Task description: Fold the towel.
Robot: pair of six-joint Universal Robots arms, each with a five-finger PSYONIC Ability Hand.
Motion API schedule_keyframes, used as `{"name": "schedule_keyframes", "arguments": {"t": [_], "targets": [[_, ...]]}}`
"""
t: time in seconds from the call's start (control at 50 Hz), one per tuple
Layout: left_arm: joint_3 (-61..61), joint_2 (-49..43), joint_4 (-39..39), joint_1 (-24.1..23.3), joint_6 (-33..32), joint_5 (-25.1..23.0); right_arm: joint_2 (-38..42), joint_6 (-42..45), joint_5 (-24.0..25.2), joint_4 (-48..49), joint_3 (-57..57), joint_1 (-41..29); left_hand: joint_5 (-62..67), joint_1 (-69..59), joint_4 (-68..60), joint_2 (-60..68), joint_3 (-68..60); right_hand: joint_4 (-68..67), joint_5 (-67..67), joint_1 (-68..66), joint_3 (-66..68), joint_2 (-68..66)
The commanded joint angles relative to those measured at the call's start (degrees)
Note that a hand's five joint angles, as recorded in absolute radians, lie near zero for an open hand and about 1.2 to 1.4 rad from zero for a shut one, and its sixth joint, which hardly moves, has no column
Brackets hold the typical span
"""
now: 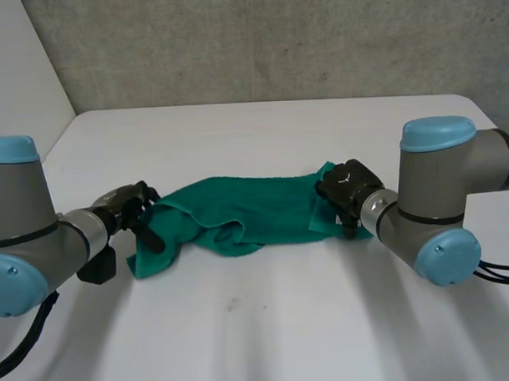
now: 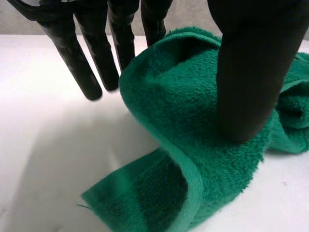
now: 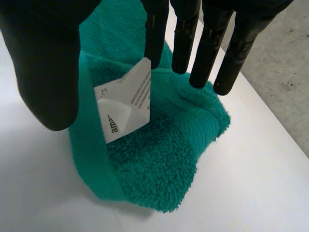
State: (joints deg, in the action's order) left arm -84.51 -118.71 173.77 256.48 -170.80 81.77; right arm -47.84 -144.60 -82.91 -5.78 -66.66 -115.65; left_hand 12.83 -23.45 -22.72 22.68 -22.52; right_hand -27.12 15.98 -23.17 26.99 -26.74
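**A:** Surface first. What's on the white counter (image 1: 268, 340)?

**B:** Only the job itself. A green terry towel (image 1: 255, 209) lies as a rumpled band running left to right across the middle, between the two hands. Its left end is turned over on itself and a loose lobe sags toward the near side. There is no clean fold anywhere.

**A:** Which step?

**B:** Early, by my reading: getting hold of the two ends. The left arm (image 1: 30, 240) comes in low from the left, the right arm (image 1: 439, 201) from the right.

**A:** Hands?

**B:** The left hand (image 1: 130, 207) is at the towel's left end, released. Its fingers (image 2: 91, 72) are straight, tips down just beside the raised hem, and the thumb (image 2: 251, 77) rests on the pile. The hump of cloth stands between them and does not look nipped. The right hand (image 1: 346, 191) is over the right end, also released, fingers straight, one tip at the white care label (image 3: 126, 101).

**A:** What does the next move call for?

**B:** Likely each hand closing on its end, then lifting and drawing apart to flatten the band before one half goes over the other.

**A:** Anything in the way?

**B:** Nothing else is on the counter. The grey wall (image 1: 274, 39) is far back, well apart. The risk is the doubled layers at the left end, where it would be easy to catch only one.
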Motion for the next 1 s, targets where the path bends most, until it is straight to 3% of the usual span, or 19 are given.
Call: {"name": "schedule_keyframes", "arguments": {"t": [0.02, 0.08, 0.22, 0.32, 0.46, 0.54, 0.7, 0.86, 1.0], "targets": [[0.49, -0.55, 0.34, -0.01, 0.21, 0.32, 3.63, 2.74, -0.59, 3.05, 2.58, 0.34, 43.20, -42.58, -43.31, 43.34, -43.50, -27.14, 28.29, -31.09, 27.28, -27.53], [0.49, -0.47, 0.51, -0.01, 0.21, 0.32, 4.16, 3.18, -3.56, 4.10, 3.38, 0.51, 57.14, -56.53, -57.26, 57.29, -57.45, -51.83, 52.98, -55.78, 51.96, -52.21], [0.40, 1.55, 1.31, 0.16, -0.32, 0.24, 3.37, 2.39, -8.23, 4.28, 3.55, 1.91, 57.17, -56.55, -57.28, 57.32, -57.48, -52.88, 54.02, -56.83, 53.01, -53.26], [-0.04, 6.82, 1.48, 0.60, -0.67, 0.24, -2.76, 0.39, -9.20, 4.28, 2.33, 6.91, 57.17, -56.55, -57.28, 57.32, -57.48, -52.88, 54.02, -56.83, 53.01, -53.26], [-0.04, 15.53, 1.22, 0.87, -1.20, -0.11, -14.03, -15.34, -7.18, 3.67, -0.31, 13.95, 57.17, -56.55, -57.28, 57.32, -57.48, -52.88, 54.02, -56.83, 53.01, -53.26], [-0.13, 22.82, 1.22, 0.95, -3.04, -0.29, -21.57, -21.60, -0.79, 1.39, -2.24, 17.47, 57.17, -56.55, -57.28, 57.32, -57.48, -52.88, 54.02, -56.83, 53.01, -53.26], [-1.09, 27.05, 1.22, 0.87, -10.16, -0.29, -24.59, -15.38, 7.23, -11.86, -2.77, 20.38, 57.17, -56.55, -57.28, 57.32, -57.48, -52.88, 54.02, -56.83, 53.01, -53.26], [-3.47, 21.86, 2.27, 0.34, -15.79, -0.03, -19.94, -8.43, 6.19, -15.41, -2.16, 19.94, 57.17, -56.55, -57.28, 57.32, -57.48, -52.88, 54.02, -56.83, 53.01, -53.26], [-2.86, 14.92, 4.21, -0.27, -18.69, 0.33, -16.42, -8.50, 4.86, -13.13, 0.82, 20.02, 57.17, -56.55, -57.28, 57.32, -57.48, -52.88, 54.02, -56.83, 53.01, -53.26]]}}
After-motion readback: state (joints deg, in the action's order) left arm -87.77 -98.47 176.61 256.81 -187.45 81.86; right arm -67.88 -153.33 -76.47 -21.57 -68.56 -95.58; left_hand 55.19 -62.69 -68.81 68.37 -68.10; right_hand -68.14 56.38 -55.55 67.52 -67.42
